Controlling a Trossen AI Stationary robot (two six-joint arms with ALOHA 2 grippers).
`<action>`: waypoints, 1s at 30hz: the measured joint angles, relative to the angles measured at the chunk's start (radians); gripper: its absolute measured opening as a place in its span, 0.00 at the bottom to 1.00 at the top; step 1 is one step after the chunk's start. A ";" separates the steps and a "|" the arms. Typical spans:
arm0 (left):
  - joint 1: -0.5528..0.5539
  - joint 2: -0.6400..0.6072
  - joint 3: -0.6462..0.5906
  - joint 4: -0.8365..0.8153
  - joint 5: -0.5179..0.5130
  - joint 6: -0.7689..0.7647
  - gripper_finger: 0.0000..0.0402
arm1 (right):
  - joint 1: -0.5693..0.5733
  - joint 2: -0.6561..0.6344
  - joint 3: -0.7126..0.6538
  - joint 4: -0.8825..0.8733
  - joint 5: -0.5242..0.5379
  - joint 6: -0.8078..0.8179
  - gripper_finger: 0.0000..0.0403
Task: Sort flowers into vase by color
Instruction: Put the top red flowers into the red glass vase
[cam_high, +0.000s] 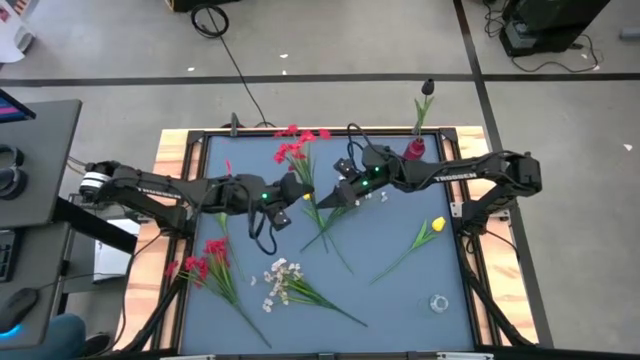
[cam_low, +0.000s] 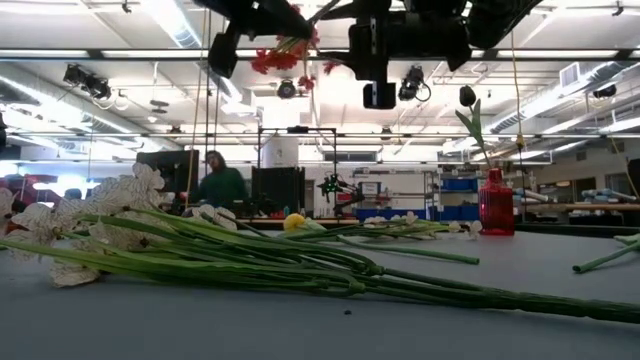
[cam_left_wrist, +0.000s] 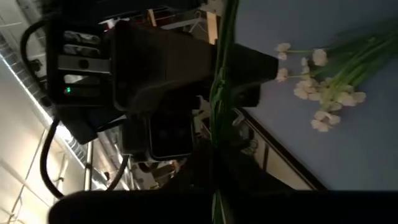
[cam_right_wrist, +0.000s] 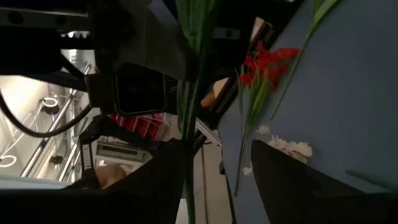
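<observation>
A red flower is held up over the table's middle, its blossoms (cam_high: 295, 148) toward the far edge and high in the low view (cam_low: 285, 55). My left gripper (cam_high: 303, 193) is shut on its green stem. My right gripper (cam_high: 330, 198) faces it from the right, open, with the stem (cam_right_wrist: 189, 124) standing between its fingers, close to one finger (cam_right_wrist: 165, 180). A red vase (cam_high: 413, 150) at the far right holds one dark tulip (cam_high: 427, 88). On the table lie a red cluster (cam_high: 205, 260), white sprays (cam_high: 280, 278) (cam_high: 365, 197) and a yellow tulip (cam_high: 437, 225). My left gripper pinches the red flower's green stem (cam_left_wrist: 217, 155) between its two fingers, some way below the blossoms. The fingers come nearly level from the table's left and lie across the stem. The flower is lifted clear of the table, blossoms toward the far edge.
A small clear glass thing (cam_high: 438, 302) stands near the front right corner. Loose green stems (cam_high: 335, 240) lie under the grippers. The table has a raised wooden frame (cam_high: 180, 140). In the low view a person (cam_low: 220, 185) is in the room beyond.
</observation>
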 joint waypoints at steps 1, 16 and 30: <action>-0.002 0.000 0.000 0.004 0.000 0.008 0.03 | 0.001 0.002 0.000 0.011 0.000 -0.003 0.48; -0.003 0.000 0.000 0.005 0.035 0.075 0.03 | 0.008 0.005 0.000 0.078 0.018 -0.017 0.33; -0.002 0.000 0.000 0.004 0.037 0.075 0.03 | 0.006 0.005 0.000 0.086 0.068 0.012 0.28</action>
